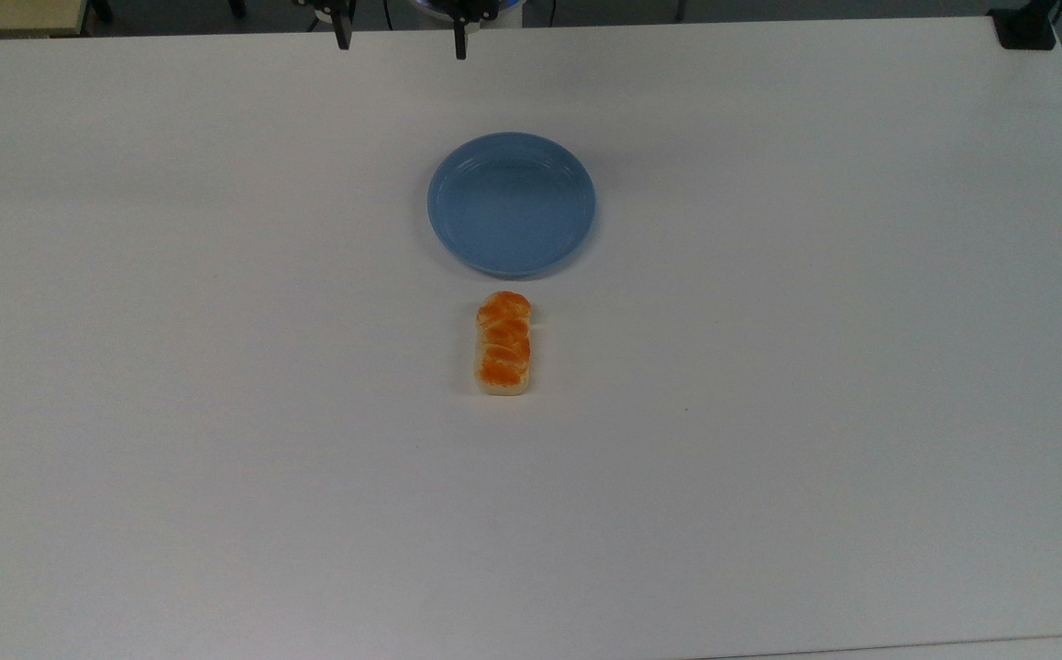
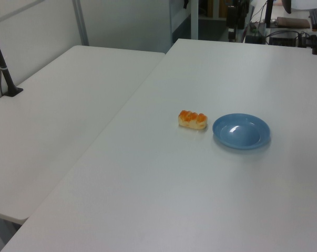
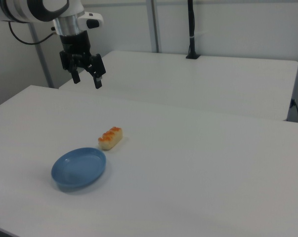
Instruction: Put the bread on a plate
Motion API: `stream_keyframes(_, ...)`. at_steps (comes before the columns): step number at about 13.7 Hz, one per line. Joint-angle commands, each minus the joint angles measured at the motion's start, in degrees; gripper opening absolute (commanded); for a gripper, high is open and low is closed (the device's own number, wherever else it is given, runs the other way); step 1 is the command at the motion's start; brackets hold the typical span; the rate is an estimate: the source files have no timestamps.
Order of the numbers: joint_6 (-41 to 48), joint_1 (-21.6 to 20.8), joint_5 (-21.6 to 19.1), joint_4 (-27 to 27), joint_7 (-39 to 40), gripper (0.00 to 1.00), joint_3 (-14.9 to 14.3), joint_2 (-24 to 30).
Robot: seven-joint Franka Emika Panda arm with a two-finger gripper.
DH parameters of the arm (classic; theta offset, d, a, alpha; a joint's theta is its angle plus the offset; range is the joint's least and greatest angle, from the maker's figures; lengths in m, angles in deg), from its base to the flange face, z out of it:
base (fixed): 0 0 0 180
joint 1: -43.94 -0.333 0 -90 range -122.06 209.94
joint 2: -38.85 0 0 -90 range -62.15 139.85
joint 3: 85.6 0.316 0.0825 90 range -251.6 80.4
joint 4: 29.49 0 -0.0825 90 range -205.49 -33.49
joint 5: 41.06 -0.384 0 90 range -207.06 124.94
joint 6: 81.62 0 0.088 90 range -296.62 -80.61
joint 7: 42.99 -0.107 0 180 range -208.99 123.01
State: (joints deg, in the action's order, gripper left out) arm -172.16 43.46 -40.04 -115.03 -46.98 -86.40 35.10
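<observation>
The bread, a small loaf with a glossy orange top and pale sides, lies flat on the white table just below the round blue plate in the top view. A narrow gap separates bread and plate in the right view; the left view has the bread left of the plate. The plate holds nothing. My gripper hangs open high above the table, well behind the plate, with nothing between its fingers. Its two fingertips poke in at the top view's upper edge.
A second white table adjoins on the left view's left, with a black pole clamped to it. A black clamp sits at the top view's upper right corner. Cables and equipment lie beyond the far table edge in the left view.
</observation>
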Motion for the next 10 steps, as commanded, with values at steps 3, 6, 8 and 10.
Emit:
stream_keyframes(3,-1.7,-0.4,-0.2,-0.8,0.9,1.00,0.2,-0.3)
stream_keyframes(6,-3.4,-0.4,-0.2,-0.8,0.9,1.00,0.3,-1.5)
stream_keyframes(8,-5.9,-0.5,-0.3,-0.8,0.9,1.00,0.4,-3.0)
stream_keyframes(10,-7.4,-0.4,-0.2,-0.8,0.9,1.00,0.4,-4.2)
